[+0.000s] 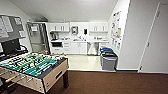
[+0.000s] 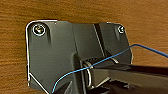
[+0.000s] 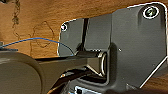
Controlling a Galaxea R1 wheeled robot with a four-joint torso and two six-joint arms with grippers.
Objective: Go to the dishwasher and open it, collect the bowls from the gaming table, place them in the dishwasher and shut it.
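Brown wood-grained flooring [image 2: 75,12] lies beneath both wrists; whether either gripper is released or clenched, I cannot tell.

- Brown wood-grained flooring [image 1: 112,83] covers the near floor, running across the whole width.
- The football table [image 1: 53,76] stands on the brown flooring at the near left, with a green field [image 1: 30,65], rods and pale wooden sides.
- Small things sit along the table's far edge; they are too blurred to tell apart.
- Beyond the brown flooring, a pale floor [image 1: 83,62] stretches to the far kitchen.
- Grey bins [image 1: 108,60] stand on the pale floor at the right, against the wall, one with a blue top.
- The far counter [image 1: 80,40] carries small items, too small to name.
- In both wrist views, brown wood-grained flooring [image 2: 100,11] lies beneath the arms.
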